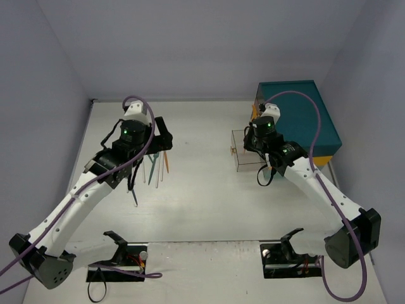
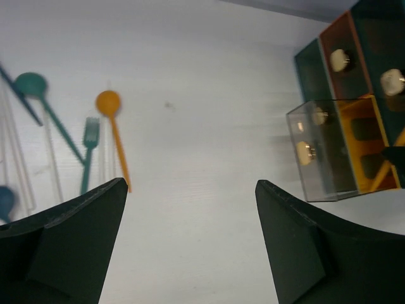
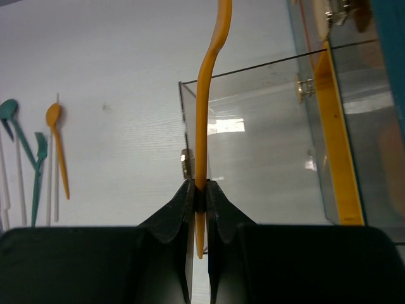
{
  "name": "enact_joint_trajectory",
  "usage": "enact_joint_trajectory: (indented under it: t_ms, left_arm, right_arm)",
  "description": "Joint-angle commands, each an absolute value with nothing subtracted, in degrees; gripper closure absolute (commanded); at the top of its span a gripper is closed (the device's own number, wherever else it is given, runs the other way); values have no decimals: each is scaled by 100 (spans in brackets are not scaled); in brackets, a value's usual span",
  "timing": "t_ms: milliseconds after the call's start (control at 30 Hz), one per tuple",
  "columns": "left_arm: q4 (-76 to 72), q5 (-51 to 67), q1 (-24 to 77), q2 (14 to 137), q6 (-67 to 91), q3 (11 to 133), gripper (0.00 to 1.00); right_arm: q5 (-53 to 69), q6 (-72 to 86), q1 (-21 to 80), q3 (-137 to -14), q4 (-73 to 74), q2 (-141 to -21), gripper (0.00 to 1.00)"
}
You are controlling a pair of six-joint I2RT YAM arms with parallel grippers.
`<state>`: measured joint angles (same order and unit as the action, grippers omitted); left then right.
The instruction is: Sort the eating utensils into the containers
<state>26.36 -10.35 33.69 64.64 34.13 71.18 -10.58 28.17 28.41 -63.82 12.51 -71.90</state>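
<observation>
Several eating utensils [image 1: 152, 170] lie on the table left of centre. The left wrist view shows an orange spoon [image 2: 114, 133], a teal fork [image 2: 88, 152] and a teal spoon [image 2: 38, 95] among them. My left gripper [image 2: 190, 190] hovers open just right of them, with bare table between its fingers [image 2: 82, 240]. My right gripper [image 3: 199, 187] is shut on the handle of an orange utensil [image 3: 205, 95], which is held in the air over a clear container [image 3: 266, 139]; its head runs out of view. That container [image 1: 243, 152] sits right of centre.
A large teal chest [image 1: 297, 117] with a yellow band [image 3: 335, 145] stands directly behind and to the right of the clear container. Clear white utensils [image 2: 54, 164] lie among the coloured ones. Both arm bases sit at the near table edge.
</observation>
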Motion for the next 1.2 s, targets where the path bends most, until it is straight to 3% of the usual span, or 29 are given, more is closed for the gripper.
enact_joint_trajectory:
  t_ms: [0,800,1167]
  left_arm:
    - [2905,-1029,3042,5940,3430,6576,20]
    - [3437,-969,2765,5572,3528,6108,20]
    - [3537,-939,2716,5546,3551,6064,20]
  right_arm:
    - [-1751,3120,2710,-6358,1046,-7420,100]
    - [-1207,4553,3123,-6021,686,-8048,100]
    - [-1773,4760,3256,-5907,741,-7860,98]
